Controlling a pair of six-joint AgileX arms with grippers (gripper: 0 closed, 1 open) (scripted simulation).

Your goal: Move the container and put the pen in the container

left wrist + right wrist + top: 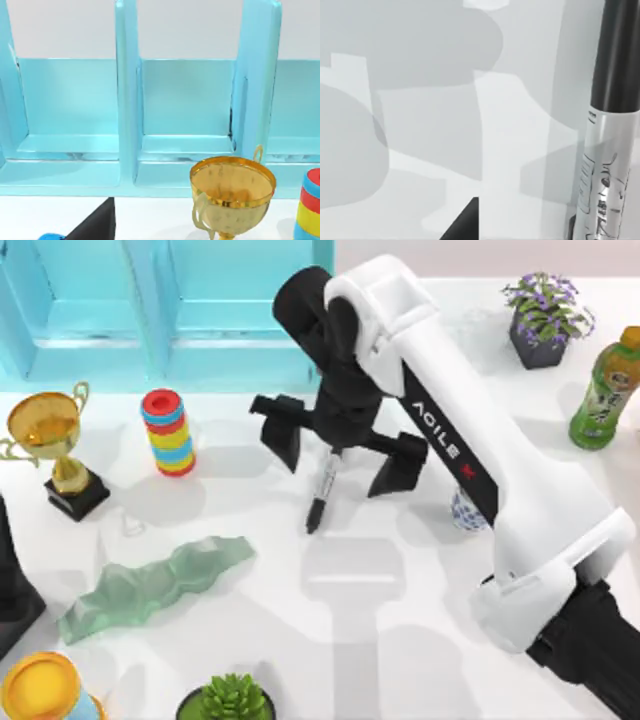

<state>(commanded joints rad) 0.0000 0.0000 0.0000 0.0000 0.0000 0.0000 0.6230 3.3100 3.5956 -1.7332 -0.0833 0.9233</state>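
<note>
The pen (323,490), a slim black marker with a pale label band, lies on the white table near its middle. My right gripper (335,470) hovers over the pen's upper end, open, with one black finger on each side and well apart from it. In the right wrist view the pen (612,125) shows close up, and a black fingertip (464,224) stands away from it. The container (464,511), a small white cup with blue pattern, stands to the right of the pen, partly hidden under the right arm. My left arm (12,580) is parked at the table's left edge.
A turquoise shelf (170,300) lines the back left. A gold trophy (45,430) and a rainbow ring stack (168,432) stand left of the pen. A green wavy slab (150,585), a yellow-topped tub (40,690) and a succulent (230,700) sit at front left. A potted flower (545,315) and a green bottle (605,390) stand at back right.
</note>
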